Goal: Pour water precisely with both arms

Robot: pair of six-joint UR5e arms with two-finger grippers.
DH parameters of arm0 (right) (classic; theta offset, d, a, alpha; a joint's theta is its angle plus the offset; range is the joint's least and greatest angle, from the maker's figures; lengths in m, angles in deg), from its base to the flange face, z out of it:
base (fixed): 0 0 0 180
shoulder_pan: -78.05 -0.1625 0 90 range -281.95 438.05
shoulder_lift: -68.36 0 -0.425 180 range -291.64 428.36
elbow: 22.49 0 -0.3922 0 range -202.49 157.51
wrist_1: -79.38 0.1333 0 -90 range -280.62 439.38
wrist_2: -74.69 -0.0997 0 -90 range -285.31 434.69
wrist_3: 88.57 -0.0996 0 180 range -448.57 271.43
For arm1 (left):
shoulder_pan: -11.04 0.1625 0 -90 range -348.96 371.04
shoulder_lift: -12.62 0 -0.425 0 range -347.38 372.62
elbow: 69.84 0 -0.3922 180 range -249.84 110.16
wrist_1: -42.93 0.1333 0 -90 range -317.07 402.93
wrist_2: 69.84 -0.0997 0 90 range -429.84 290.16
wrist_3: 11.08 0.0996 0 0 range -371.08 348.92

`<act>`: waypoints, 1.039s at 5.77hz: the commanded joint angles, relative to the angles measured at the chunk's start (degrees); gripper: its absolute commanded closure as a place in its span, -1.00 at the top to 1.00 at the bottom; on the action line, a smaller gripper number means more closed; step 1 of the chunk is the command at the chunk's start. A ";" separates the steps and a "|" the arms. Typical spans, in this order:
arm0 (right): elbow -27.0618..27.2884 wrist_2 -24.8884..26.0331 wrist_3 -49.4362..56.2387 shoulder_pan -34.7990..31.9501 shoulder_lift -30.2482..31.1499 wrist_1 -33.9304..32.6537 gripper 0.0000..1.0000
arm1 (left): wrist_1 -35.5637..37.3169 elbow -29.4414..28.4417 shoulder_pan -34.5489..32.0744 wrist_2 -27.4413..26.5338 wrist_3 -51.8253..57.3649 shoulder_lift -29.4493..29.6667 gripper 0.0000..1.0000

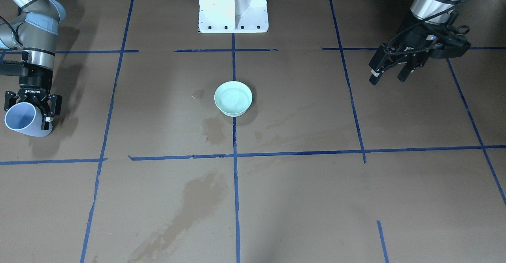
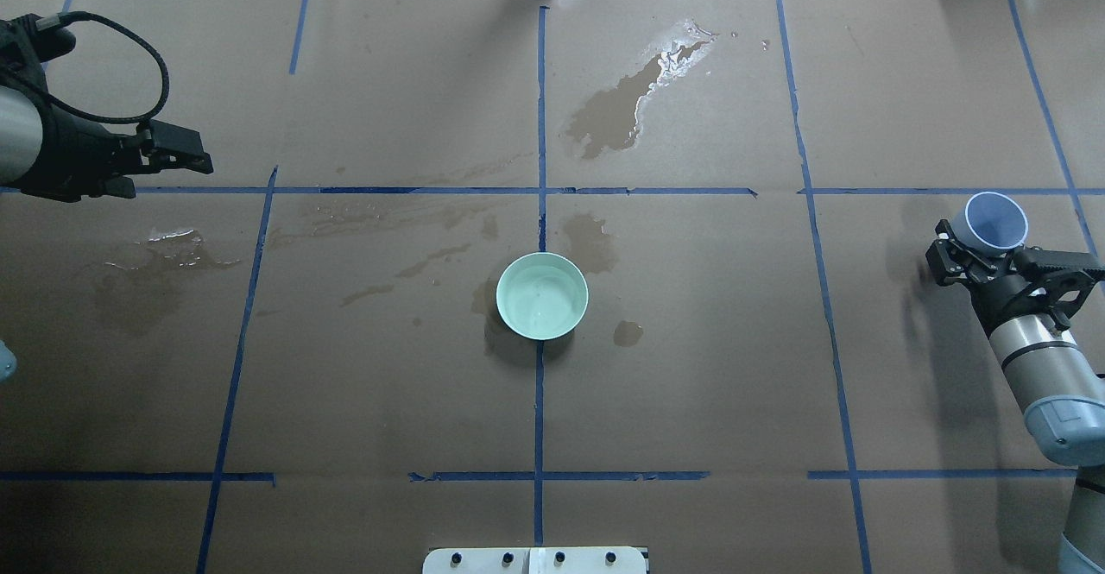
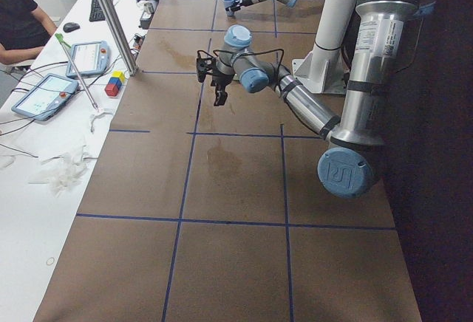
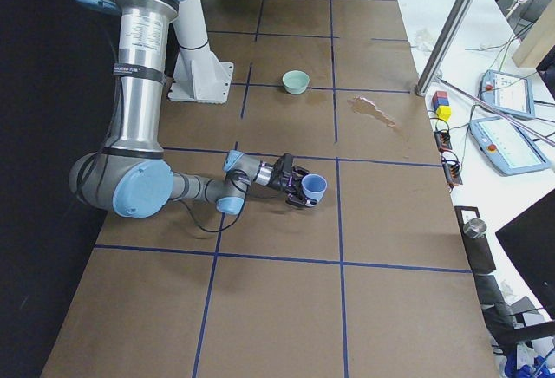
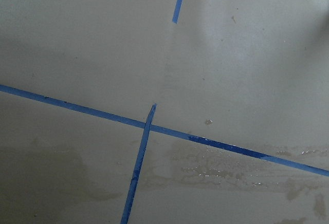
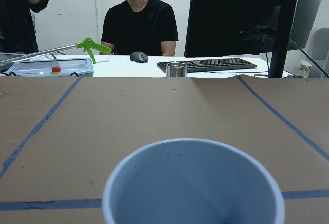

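Observation:
A pale green bowl [image 1: 233, 98] [image 2: 542, 295] stands at the table's middle, and a faint sheen of water [image 1: 234, 96] lies in it. My right gripper [image 1: 29, 114] [image 2: 971, 250] is shut on a light blue cup [image 1: 21, 119] [image 2: 995, 220] [image 6: 193, 183] at the table's far right end, upright, with no water showing inside. At the opposite end my left gripper [image 1: 389, 76] [image 2: 194, 153] hangs above the paper, open and empty. Both are far from the bowl.
Wet patches darken the brown paper [image 2: 630, 99] [image 1: 197, 199] [image 2: 164, 250]. Blue tape lines [image 1: 234, 156] grid the table. The white pedestal [image 1: 233, 6] stands at the robot's edge. People [image 6: 139, 18], a keyboard [image 6: 211, 64] and pendants [image 4: 507, 144] are beyond the far edge.

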 commanded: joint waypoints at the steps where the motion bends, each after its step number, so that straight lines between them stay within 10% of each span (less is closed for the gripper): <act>1: -0.86 0.00 0.24 0.03 0.46 4.03 -0.25 | 0.00 0.11 0.00 0.00 0.00 0.07 1.00; 2: -1.83 0.00 0.42 0.11 0.37 4.23 0.98 | 0.09 0.20 0.00 0.00 0.00 0.07 1.00; 6: 1.65 -0.09 1.12 -0.06 3.08 4.41 1.00 | 0.09 0.81 -0.09 0.09 0.00 -0.11 1.00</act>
